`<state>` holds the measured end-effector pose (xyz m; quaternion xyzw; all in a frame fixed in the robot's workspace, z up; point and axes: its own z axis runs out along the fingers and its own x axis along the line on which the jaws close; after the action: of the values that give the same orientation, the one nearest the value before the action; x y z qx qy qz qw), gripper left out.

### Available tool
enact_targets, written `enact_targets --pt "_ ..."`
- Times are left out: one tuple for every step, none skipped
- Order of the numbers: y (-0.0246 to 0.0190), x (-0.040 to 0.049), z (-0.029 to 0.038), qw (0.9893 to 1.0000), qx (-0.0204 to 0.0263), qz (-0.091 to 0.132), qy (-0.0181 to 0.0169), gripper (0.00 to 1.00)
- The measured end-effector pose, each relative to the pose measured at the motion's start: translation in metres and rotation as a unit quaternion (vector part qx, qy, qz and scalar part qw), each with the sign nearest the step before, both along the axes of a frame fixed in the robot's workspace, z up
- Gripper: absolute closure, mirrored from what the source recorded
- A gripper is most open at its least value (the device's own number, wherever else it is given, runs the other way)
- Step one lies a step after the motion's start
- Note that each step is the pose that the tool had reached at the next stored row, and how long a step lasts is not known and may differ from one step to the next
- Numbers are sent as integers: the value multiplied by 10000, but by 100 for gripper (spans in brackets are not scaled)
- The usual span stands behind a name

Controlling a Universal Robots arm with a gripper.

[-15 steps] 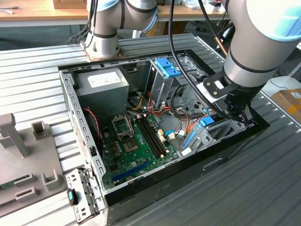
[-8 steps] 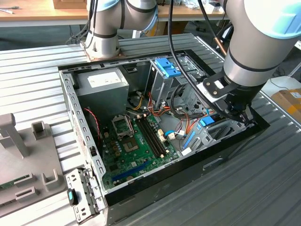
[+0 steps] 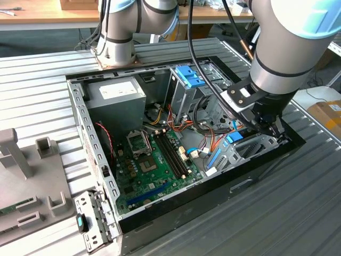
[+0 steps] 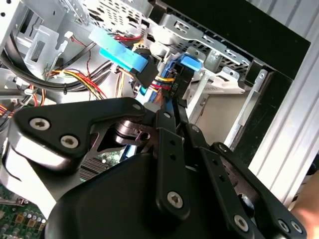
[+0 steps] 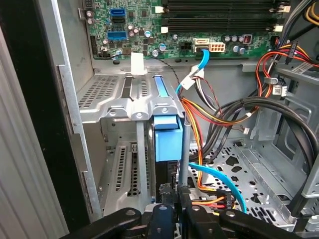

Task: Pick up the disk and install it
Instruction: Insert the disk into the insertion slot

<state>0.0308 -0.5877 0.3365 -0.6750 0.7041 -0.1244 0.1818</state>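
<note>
Gripper (image 5: 172, 209) down in drive bay (image 5: 124, 107) at case (image 3: 256, 176) front corner, fingers pinched on disk (image 5: 168, 137) rear edge. Disk stands on edge in bay slot, blue rail showing. Best: press straight along slot, clear of orange-yellow cables (image 5: 209, 117). Seating depth hidden; linkage blocks contact.

The motherboard (image 3: 152, 165) is green, dotted with silver and black components, and carries long black memory slots (image 3: 171, 154). The computer case (image 3: 208, 197) is black outside and bare grey metal inside. The power supply (image 3: 114, 98) is grey with a white label. A bright blue latch plate (image 3: 189, 76) tops the drive cage. The disk (image 5: 167, 137) shows bright blue rails around a dark body. The cables (image 5: 209, 117) run orange, yellow, red and black; the data cable (image 5: 219, 181) is light blue. The gripper (image 5: 178, 206) is matte black.
</note>
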Motion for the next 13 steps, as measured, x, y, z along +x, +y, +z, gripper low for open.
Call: enact_targets --pt "1 0 0 10000 -6 -3 0 84" --pt "1 0 0 10000 -35 -17 3 84" --pt "1 0 0 10000 -62 -25 12 84" --pt "1 2 0 9999 -91 -36 34 84" --pt "0 1 -1 9999 -95 -45 40 84" --pt "0 2 -1 9999 -96 -48 43 84" --pt "9 3 0 9999 -97 -48 54 84" --pt "35 3 -1 9999 -97 -67 88 84" --pt "48 7 -2 9998 -96 -78 135 84" --pt "47 10 -2 9998 -96 -79 142 84" --pt "47 10 -2 9998 -97 -79 142 84" --pt "48 10 -1 9998 -97 -79 142 84" --pt "56 12 -1 9998 -98 -79 143 84"
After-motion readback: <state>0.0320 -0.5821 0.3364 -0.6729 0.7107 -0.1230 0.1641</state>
